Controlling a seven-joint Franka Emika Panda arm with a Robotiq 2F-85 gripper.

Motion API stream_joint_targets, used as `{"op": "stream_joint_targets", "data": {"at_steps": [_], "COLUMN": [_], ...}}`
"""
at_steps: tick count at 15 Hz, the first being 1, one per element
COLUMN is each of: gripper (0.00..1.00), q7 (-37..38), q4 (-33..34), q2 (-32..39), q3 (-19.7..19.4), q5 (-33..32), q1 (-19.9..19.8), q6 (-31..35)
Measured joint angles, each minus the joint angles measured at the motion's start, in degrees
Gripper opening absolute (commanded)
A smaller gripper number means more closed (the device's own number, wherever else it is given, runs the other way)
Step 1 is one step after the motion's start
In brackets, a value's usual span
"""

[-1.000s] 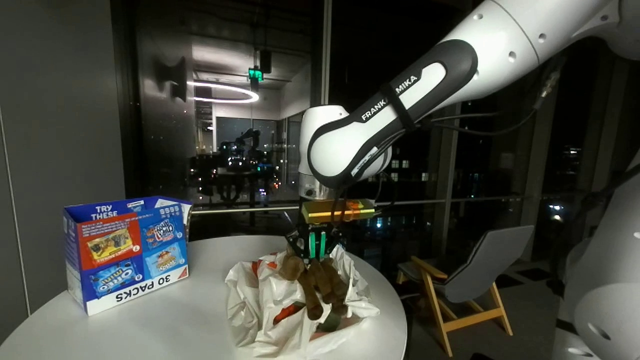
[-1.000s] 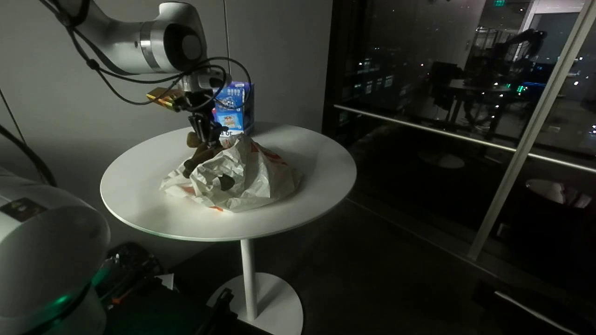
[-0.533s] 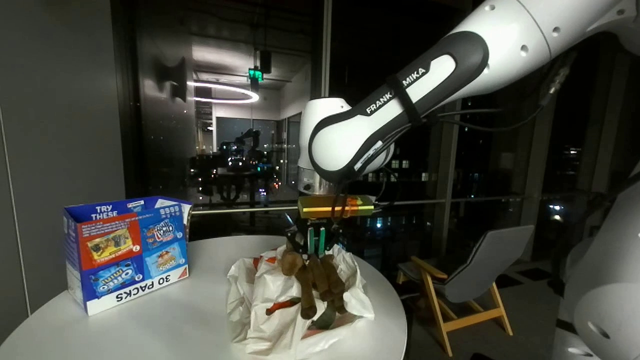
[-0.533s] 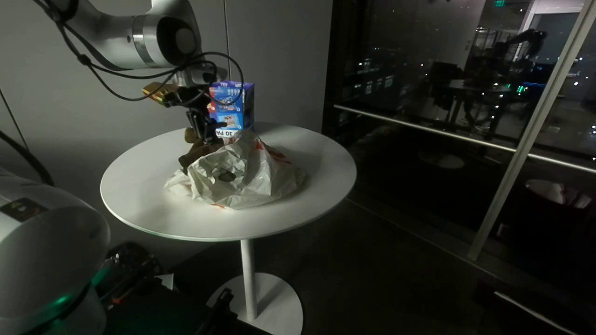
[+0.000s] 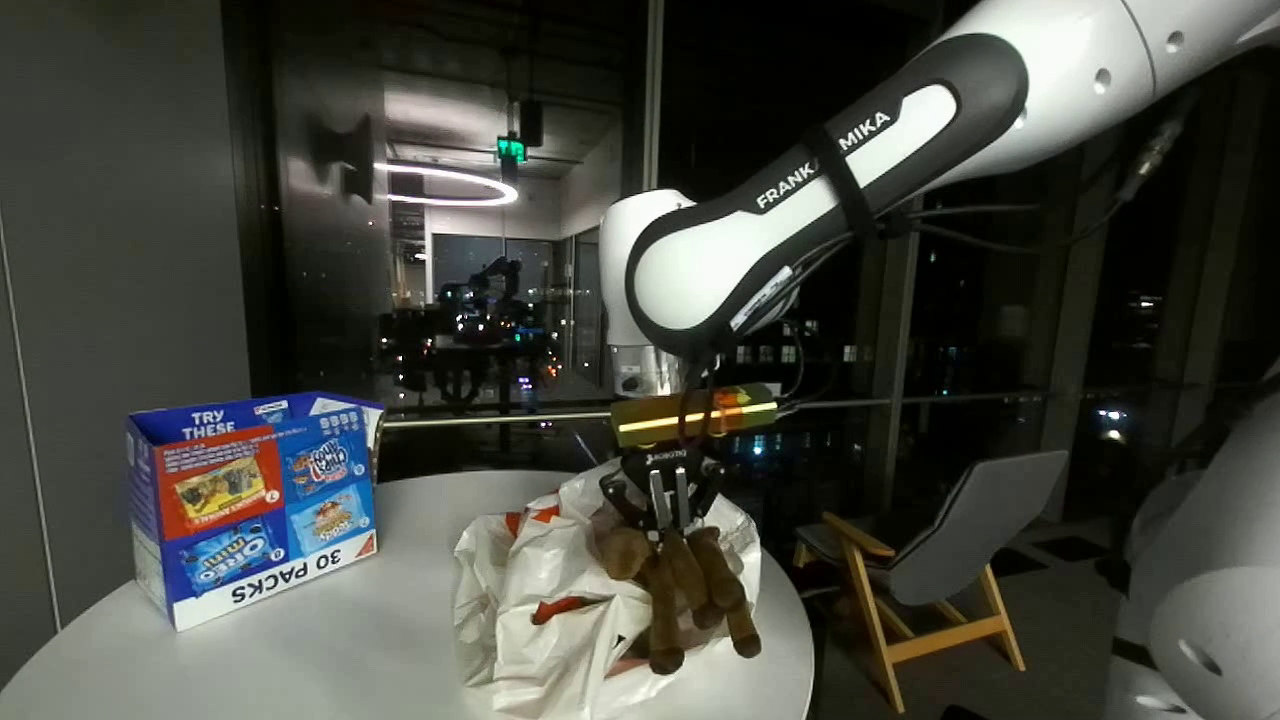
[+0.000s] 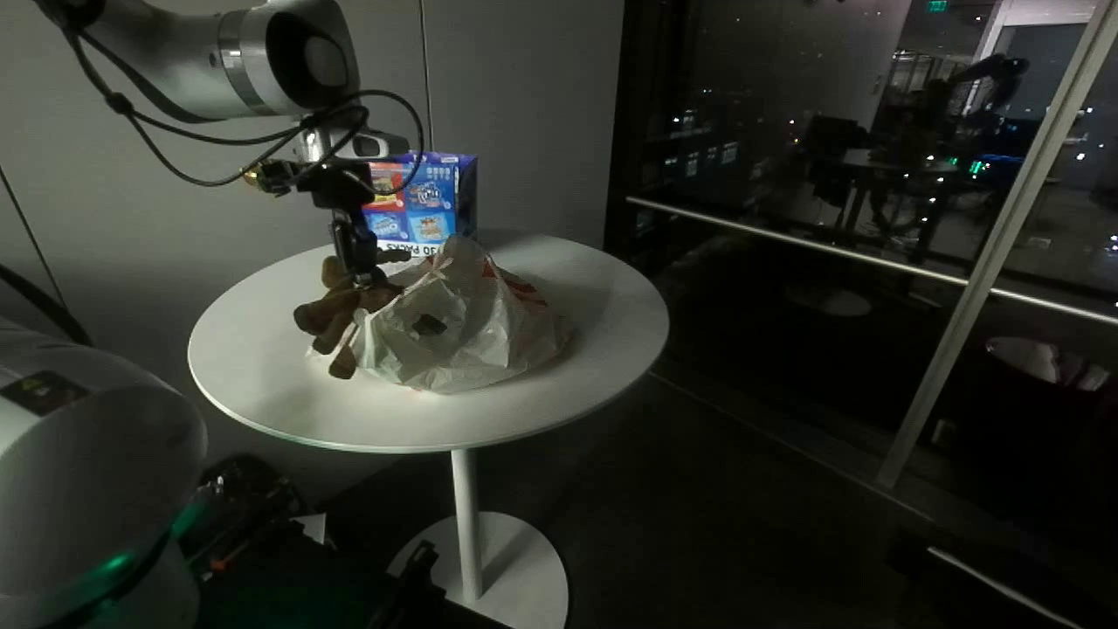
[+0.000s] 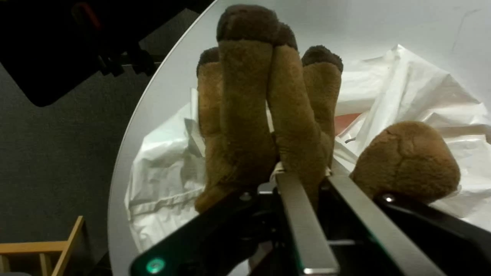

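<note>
A white robot arm (image 5: 700, 280) reaches over a round white counter (image 6: 603, 341), its black jaws pointing downward. The jaws are drawn nearly together, with only a narrow gap between the metal fingers (image 7: 305, 226), and they pinch a soft brown plush toy animal (image 7: 247, 122) near the place where its legs meet. Four stubby legs with darker feet hang below the jaws, and a rounded brown part, probably the head (image 7: 406, 161), bulges out just beside them. Below the jaws, showing on both sides of the toy in the wrist view, spreads a crumpled white plastic bag (image 6: 480, 328) with red print; the toy hangs at its edge, and whether the feet touch the bag or the counter cannot be told. Well apart from the jaws, off to one side, stands a blue cardboard snack box (image 5: 260, 510), its large "30 PACKS" lettering upside down. The step in hand looks like the carry, with the toy gripped and the jaws above the bag's edge. The next move seems to call for an unbroken hold and enough height for the dangling feet to clear counter and loose plastic, which could otherwise snag and drag along.
</note>
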Motion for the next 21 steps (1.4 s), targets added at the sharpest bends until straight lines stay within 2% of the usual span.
{"op": "stream_joint_targets", "data": {"at_steps": [5,8,12,15,21], "gripper": [0.09,0.09,0.09,0.09,0.09], "q7": [1.62,1.6,2.43,5.31,9.76], "q4": [0.26,2.56,9.62,16.18,26.94], "q2": [0.82,4.01,11.36,16.99,27.9], "q3": [-0.15,-0.64,-1.57,-2.87,-5.02], "q5": [0.0,-0.34,-2.41,-4.87,-15.32], "q1": [-0.09,-0.74,-1.9,-2.17,-1.03], "q6": [-1.09,-0.95,-1.19,-4.35,-12.41]}}
